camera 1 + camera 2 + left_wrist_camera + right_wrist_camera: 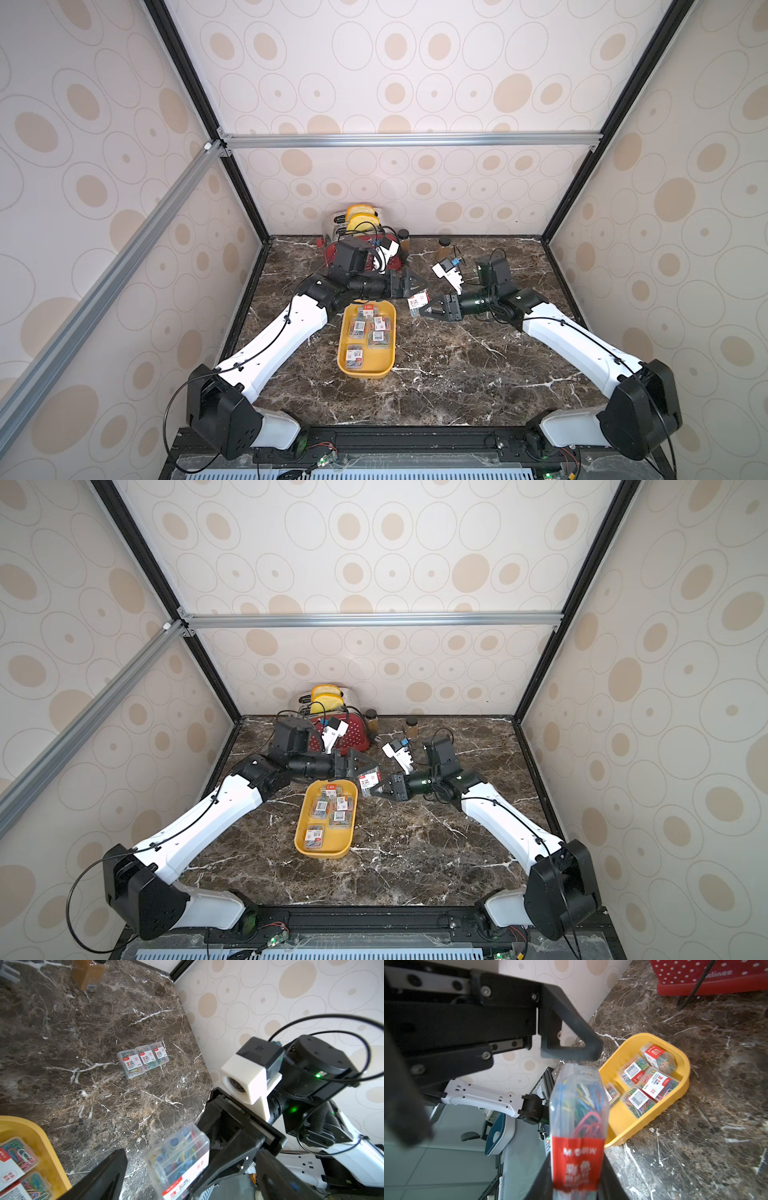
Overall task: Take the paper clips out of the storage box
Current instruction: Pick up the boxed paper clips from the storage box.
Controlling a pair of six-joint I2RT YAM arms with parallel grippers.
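Marble tabletop [83,1043], storage box [41,1140] partly cropped

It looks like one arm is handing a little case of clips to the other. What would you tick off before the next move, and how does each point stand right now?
1. Right gripper shut on the held case: ok.
2. Left gripper open: ok, jaws wide apart.
3. Left gripper out of the held case's way: not ok, the case sits between its fingers.
4. Set-down spot: ok, there is bare table beside the three cases lying in a row.
5. Storage box emptied: not ok, five cases lie inside.
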